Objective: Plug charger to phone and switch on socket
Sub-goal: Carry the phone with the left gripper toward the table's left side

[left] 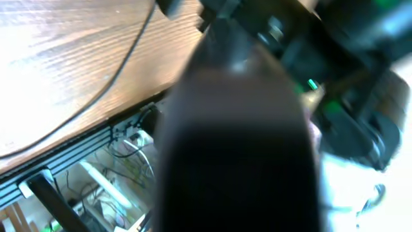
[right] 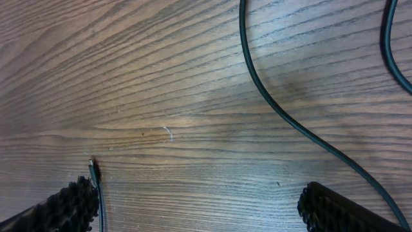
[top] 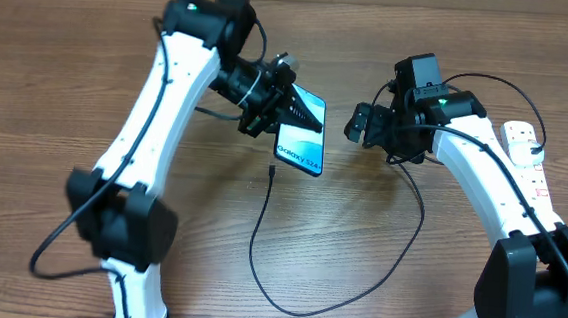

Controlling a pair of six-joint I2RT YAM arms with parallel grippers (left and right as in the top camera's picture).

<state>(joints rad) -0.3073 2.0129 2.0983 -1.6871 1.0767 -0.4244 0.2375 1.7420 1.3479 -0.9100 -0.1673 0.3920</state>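
Overhead: phone (top: 301, 145), rigid, light, slick-faced, probably fragile; clamped across its middle in left pincer (top: 290, 104), tilted above bench (top: 61, 43). Also charger (top: 258, 237), thin limp cable on bench; likely best gripped just behind connector tip (top: 273, 170). Right pincer (top: 359, 124) spread wide, empty, near phone.

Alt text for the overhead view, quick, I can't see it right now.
The left tool holds the phone tilted, screen up. The charger tip lies on the table just beside it, unplugged; the right tool hangs open nearby.
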